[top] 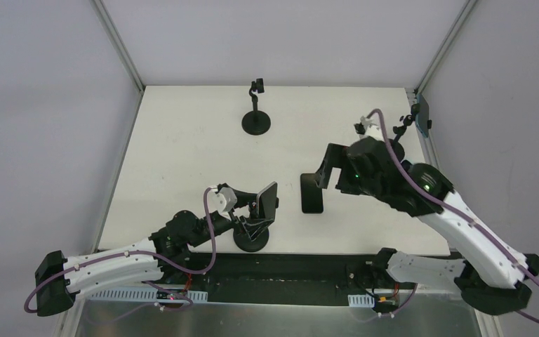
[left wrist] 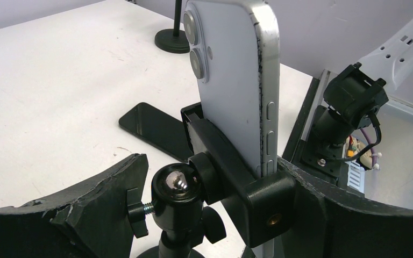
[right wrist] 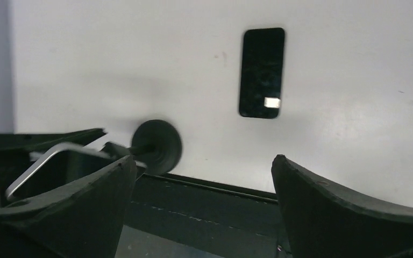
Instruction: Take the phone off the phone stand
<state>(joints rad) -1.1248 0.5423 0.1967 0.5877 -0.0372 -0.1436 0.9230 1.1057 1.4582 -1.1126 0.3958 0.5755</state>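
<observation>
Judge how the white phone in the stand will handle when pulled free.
Probably rigid and slick: the white phone has a smooth back and metal edge. The clamp grips its middle, so pulling may tip the stand on its round base.

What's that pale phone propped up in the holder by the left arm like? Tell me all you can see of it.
The phone has a pale glossy back with two round camera lenses near the top and a silvery side rail carrying buttons, its edge scuffed. It stands roughly upright, its middle held in the black clamp of the phone stand near the table's front edge. The left arm's fingers flank the clamp, not the phone.
</observation>
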